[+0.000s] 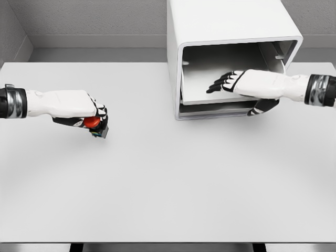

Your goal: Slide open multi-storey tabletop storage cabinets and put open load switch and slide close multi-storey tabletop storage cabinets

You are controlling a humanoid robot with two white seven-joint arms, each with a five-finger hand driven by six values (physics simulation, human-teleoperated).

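The switch (93, 123), a small thing with a red knob on a dark body, sits in the left robot hand (89, 116) at the left side of the tabletop (168, 184), well apart from the cabinet (231, 52). The fingers are curled round it from above, so only the red knob and a dark corner show below the knuckles. It seems to be held just above the surface or resting lightly on it; which of the two is hard to tell. Held this way, it is ready to be carried across once there is room for it.

The cabinet stands at the far right of the tabletop, a white box with its open face turned toward the near side. Its drawer (220, 92) is pulled out a little way, the grey tray and its front lip showing under the upper shell. The right robot hand (233, 82) reaches in from the right and lies over the tray with its fingers stretched flat and pointing left, gripping nothing. Its thumb appears to hang below the drawer's front edge at the right. That placement suggests it is steadying or drawing the drawer, making an opening wide enough for the switch.

By my judgement the opening step is still under way, while placing the switch and shutting the drawer are left. The right arm will likely need to clear the tray before the left one comes over.
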